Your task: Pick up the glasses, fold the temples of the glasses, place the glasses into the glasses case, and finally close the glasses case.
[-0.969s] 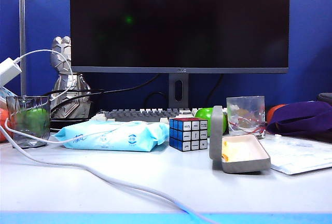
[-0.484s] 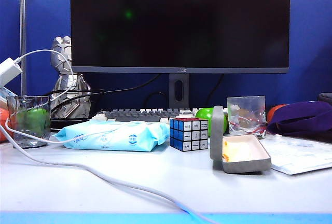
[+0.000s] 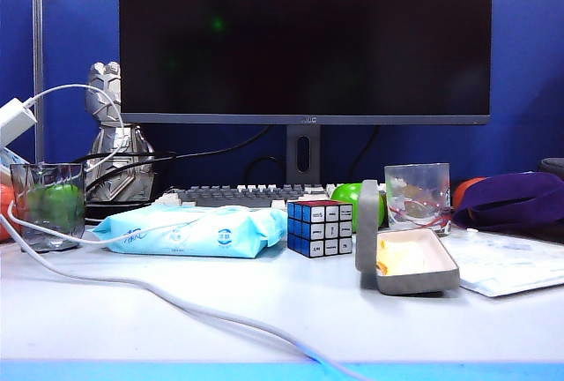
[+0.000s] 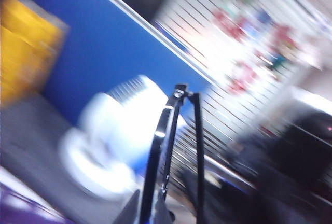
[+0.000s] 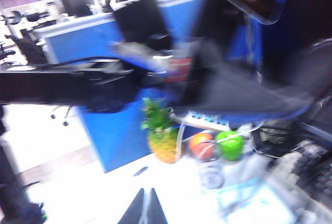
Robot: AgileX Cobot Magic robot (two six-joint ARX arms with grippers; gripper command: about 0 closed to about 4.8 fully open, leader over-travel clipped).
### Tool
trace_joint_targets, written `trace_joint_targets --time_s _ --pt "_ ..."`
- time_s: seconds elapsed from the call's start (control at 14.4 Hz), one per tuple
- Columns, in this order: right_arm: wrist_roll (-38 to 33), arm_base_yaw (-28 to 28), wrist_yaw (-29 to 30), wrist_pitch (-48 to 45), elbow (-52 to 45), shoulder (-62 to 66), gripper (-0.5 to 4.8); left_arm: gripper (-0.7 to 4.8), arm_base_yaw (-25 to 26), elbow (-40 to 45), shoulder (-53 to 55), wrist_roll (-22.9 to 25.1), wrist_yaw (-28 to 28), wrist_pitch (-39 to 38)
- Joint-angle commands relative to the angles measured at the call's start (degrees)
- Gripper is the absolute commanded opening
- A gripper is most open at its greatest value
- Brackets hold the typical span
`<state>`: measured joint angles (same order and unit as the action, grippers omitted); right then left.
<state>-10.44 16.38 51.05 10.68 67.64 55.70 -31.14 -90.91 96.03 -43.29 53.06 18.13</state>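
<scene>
Glasses [image 4: 174, 146] pinched in left hand [image 4: 155, 216] — right hand [image 5: 145, 208] pressed together, both raised

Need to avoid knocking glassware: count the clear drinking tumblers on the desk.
2. One tumbler stands at the desk's far left, beside the wipes packet; the other tumbler stands behind the open glasses case. Others may be hidden.

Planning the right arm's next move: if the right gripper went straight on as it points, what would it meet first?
Probably the robot's own left arm, crossing ahead of the shut right gripper above the white tabletop; blur leaves depth unclear.
</scene>
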Motion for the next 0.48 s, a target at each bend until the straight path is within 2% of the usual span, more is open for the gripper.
trace_joint_targets --time_s 0.07,0.21,0.35,0.48 --pt "0.4 0.1 1.8 4.1 0.2 -3.1 -0.01 -0.06 0.0 -0.4 -0.4 1.4 -7.0 0.9" --pt "0.4 0.2 5.7 6.8 0.2 -3.5 -0.01 -0.06 0.0 -0.4 -0.4 0.3 -9.4 0.9" --pt "1.7 0.2 5.7 8.8 0.2 -3.1 -0.01 -0.06 0.0 -0.4 -0.4 -3.1 -9.3 1.1" --pt "1.9 0.2 5.6 7.2 0.2 -1.6 -0.01 -0.06 -0.8 -0.4 -0.4 -3.9 -9.1 1.2"
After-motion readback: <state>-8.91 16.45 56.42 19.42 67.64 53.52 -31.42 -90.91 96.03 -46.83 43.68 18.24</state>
